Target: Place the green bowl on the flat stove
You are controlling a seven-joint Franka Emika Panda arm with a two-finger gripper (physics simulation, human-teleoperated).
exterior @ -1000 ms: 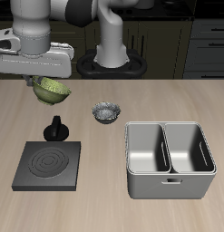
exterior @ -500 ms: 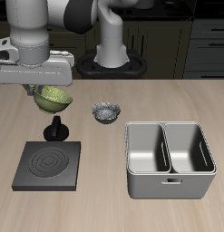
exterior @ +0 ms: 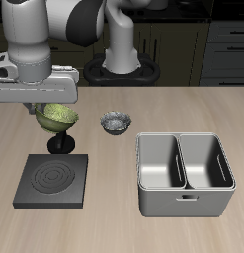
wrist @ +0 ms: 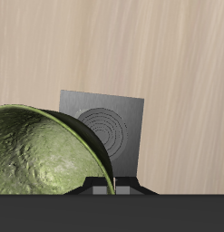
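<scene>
The green bowl (exterior: 56, 118) hangs in the air, held by its rim in my gripper (exterior: 40, 112), which is shut on it. It is above the back edge of the flat stove (exterior: 54, 179), over the black knob (exterior: 59, 145). In the wrist view the bowl's mottled inside (wrist: 36, 154) fills the near field, and the stove (wrist: 109, 122) with its ring marks lies below on the wooden table. My fingertips show at the bowl's rim.
A small grey-white patterned bowl (exterior: 115, 123) sits on the table beside the stove's back corner. A grey two-compartment metal basin (exterior: 185, 172) stands near the table's front edge. The robot's base (exterior: 122, 67) is at the back.
My gripper has carried the green bowl lower and toward the table's front, from behind the knob to above the stove's back edge.
</scene>
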